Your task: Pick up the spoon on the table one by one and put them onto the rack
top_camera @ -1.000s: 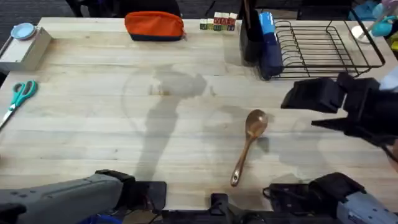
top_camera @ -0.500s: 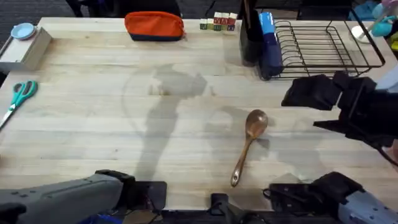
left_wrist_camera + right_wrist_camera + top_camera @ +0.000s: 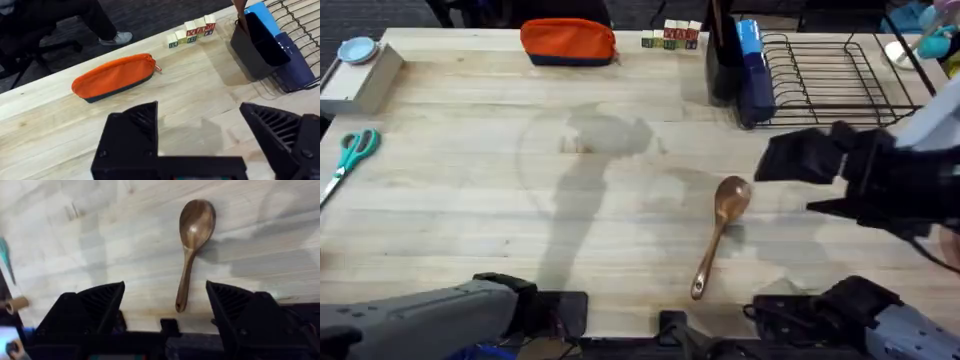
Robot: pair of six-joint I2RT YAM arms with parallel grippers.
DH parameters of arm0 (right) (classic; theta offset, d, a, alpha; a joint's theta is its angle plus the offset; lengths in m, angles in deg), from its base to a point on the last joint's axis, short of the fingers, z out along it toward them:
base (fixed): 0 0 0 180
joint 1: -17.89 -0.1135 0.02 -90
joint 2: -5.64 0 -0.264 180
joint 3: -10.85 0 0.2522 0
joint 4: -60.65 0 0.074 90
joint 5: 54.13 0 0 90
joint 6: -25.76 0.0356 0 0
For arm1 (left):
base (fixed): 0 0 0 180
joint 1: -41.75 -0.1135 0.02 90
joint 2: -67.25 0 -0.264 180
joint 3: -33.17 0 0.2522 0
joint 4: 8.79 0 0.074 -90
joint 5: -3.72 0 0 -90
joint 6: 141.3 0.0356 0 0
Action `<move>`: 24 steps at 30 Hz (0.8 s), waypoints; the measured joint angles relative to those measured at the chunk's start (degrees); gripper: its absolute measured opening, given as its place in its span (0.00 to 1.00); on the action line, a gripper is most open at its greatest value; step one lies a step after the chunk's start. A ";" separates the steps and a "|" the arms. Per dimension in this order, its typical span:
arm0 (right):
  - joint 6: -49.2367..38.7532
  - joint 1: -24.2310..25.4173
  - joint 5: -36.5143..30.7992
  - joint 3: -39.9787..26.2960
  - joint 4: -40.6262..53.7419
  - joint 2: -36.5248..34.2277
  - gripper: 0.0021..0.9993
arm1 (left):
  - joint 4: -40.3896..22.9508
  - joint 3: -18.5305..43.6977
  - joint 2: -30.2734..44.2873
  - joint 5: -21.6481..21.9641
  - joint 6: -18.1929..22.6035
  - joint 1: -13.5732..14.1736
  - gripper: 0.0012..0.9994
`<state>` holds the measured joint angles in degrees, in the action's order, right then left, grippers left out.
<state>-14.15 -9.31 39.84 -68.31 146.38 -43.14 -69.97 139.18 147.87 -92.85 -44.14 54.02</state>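
Right gripper (image 3: 812,185), jaws spread and empty, has shifted left toward the spoon (image 3: 720,232) on the table (image 3: 470,200); looks like pick approach starting.

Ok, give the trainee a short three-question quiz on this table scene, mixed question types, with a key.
1. True or false: the wooden spoon already sits in the black wire dish rack.
2. Multiple choice: the right gripper is A) shut on the spoon, B) open and empty, C) shut on the teal-handled scissors.
3. Fill in: the spoon's bowl points toward the ___ edge of the table, where the orange pouch lies.

Key: 1 false, it lies on the table; 2 B; 3 far.
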 joint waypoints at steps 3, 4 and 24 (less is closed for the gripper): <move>1.51 -3.42 0.13 0.86 -0.93 -1.16 1.00 | 0.00 0.00 0.00 0.02 0.00 0.00 0.99; 2.03 -4.47 0.13 1.32 -1.56 -1.54 1.00 | 0.00 0.00 0.00 0.00 0.00 0.00 0.99; 9.80 -20.69 -9.48 7.31 -3.84 -13.77 1.00 | 0.00 0.00 0.00 0.00 0.00 0.00 0.99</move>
<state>-4.34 -30.00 30.36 -61.00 142.55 -56.91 -69.97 139.18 147.87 -92.85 -44.14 54.02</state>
